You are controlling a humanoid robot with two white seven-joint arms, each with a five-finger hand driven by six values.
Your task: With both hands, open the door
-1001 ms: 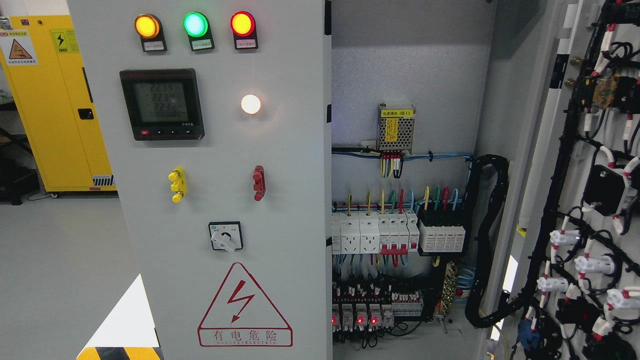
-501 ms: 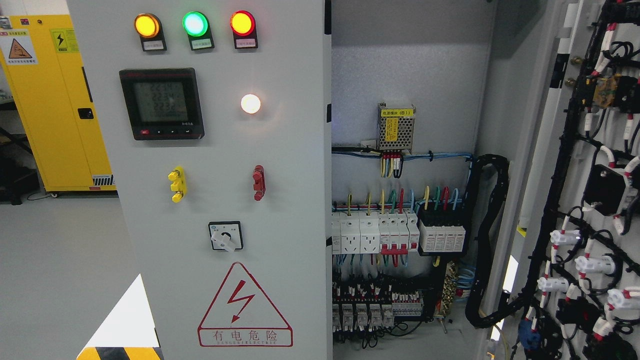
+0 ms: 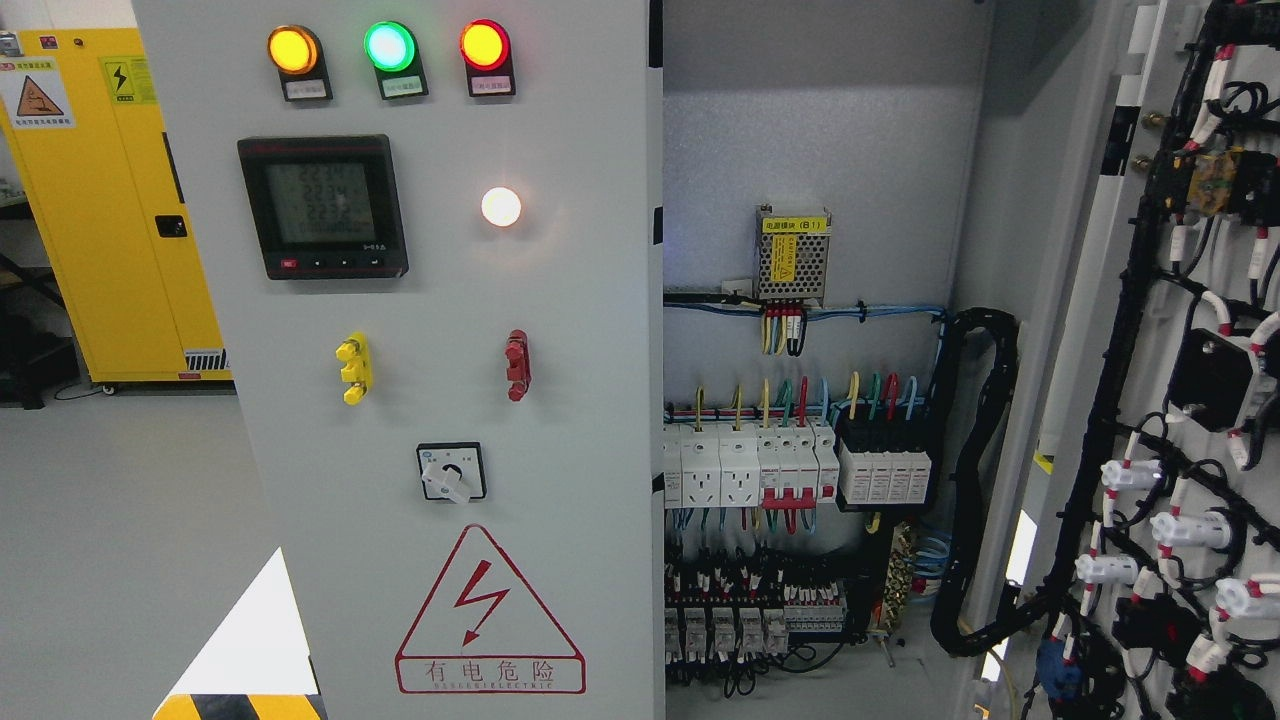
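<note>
Cabinet in yellow (image 3: pixel 110 200) far left, behind on the grey floor, well apart from my work. Next right, the closed grey left door (image 3: pixel 560 420) fills the middle-left: amber lamp (image 3: pixel 292 50), green lamp (image 3: pixel 389 46), red lamp (image 3: pixel 484 45) in a row on top, all lit. Below them the black meter (image 3: pixel 323 206) with digits showing, a lit white lamp (image 3: pixel 501 206) to its right. Lower: yellow handle (image 3: pixel 353 368), red handle (image 3: pixel 516 365), then a rotary switch (image 3: pixel 451 473), then a red triangle warning sticker (image 3: pixel 489 612).

Right of that door's edge the cabinet interior (image 3: pixel 810 150) is exposed. Inside: small mesh power supply (image 3: pixel 792 255) on the back wall with wires under it, a row of white breakers (image 3: pixel 750 465) plus a black block (image 3: pixel 885 460) beside them, relays (image 3: pixel 750 625) lowest. Thick black cable bundle (image 3: pixel 975 480) loops up the right side of the interior.

Far right, the right door (image 3: pixel 1110 300) stands swung open, inner face toward me, covered in black wiring (image 3: pixel 1150 300) and white connectors (image 3: pixel 1130 475).

Neither of my hands is in frame, so I can't tell their state.
</note>
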